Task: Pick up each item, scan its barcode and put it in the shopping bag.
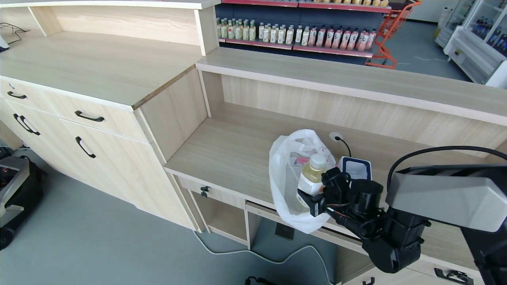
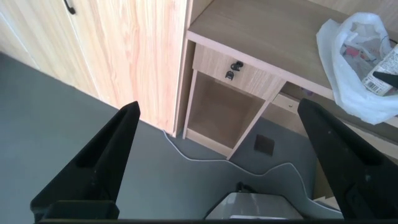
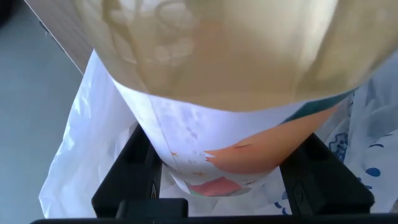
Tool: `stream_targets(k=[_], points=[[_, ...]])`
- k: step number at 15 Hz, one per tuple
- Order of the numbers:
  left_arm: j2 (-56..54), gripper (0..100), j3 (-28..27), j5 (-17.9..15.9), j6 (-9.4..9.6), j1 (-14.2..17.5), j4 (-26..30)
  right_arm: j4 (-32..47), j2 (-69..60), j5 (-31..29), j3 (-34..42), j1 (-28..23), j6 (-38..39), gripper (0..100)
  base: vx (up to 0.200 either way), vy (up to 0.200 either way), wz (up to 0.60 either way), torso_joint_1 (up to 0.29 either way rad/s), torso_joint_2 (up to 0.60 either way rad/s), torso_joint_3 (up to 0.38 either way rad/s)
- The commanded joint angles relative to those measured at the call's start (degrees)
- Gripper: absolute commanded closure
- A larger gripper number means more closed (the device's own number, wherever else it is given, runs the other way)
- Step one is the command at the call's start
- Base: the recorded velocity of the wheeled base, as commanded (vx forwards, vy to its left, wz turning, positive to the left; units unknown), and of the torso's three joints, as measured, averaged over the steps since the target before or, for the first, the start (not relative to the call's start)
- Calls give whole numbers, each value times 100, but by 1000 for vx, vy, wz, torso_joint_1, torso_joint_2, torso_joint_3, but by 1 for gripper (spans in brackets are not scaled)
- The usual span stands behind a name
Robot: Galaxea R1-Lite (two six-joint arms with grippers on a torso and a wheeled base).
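A bottle [image 1: 311,176] of pale yellow drink with a white cap and white label stands upright in my right gripper [image 1: 317,194], which is shut on its lower body. It is down inside the white plastic shopping bag [image 1: 283,174] on the lower counter. In the right wrist view the bottle [image 3: 236,93] is very close, the black fingers [image 3: 134,171] on either side of its label and the bag [image 3: 81,143] around it. My left gripper [image 2: 224,155] is open, high over the grey floor in front of the counter; the bag [image 2: 357,59] with items inside shows far off.
A barcode scanner [image 1: 356,166] with a cable stands just right of the bag on the lower counter [image 1: 233,150]. A higher counter with drawers [image 1: 91,116] lies to the left. Below are an open cubby [image 2: 224,115] and a loose cable on the floor [image 2: 205,155].
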Motion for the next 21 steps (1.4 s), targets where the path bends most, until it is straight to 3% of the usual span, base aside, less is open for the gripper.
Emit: stream_targets(k=[1, 4, 5, 11, 14, 17, 20, 21], points=[[-2, 0, 1, 0, -4, 0, 0, -6, 242, 2, -82, 40, -64, 100, 0, 0, 0, 0, 0, 0], [-2, 0, 1, 0, -4, 0, 0, -6, 295, 2, -91, 66, -160, 100, 0, 0, 0, 0, 0, 0], [-2, 0, 1, 8, -4, 0, 0, -6, 303, 2, -91, 66, -160, 0, 0, 0, 0, 0, 0, 0], [-2, 0, 1, 0, -4, 0, 0, 47, -400, -25, -161, 66, -55, 0, 0, 0, 0, 0, 0, 0], [-2, 0, 1, 0, -4, 0, 0, 1058, -1516, -25, -126, 58, 86, 0, 0, 0, 0, 0, 0, 0], [-2, 0, 1, 0, -4, 0, 0, 2402, -2790, -25, 366, 58, 68, 0, 0, 0, 0, 0, 0, 0], [-2, 0, 1, 0, -4, 0, 0, 2833, -4047, -33, 1254, -21, -90, 0, 0, 0, 0, 0, 0, 0], [-2, 0, 1, 8, -4, 0, 0, 2939, -4399, -60, 1491, -259, -301, 0, 0, 0, 0, 0, 0, 0]])
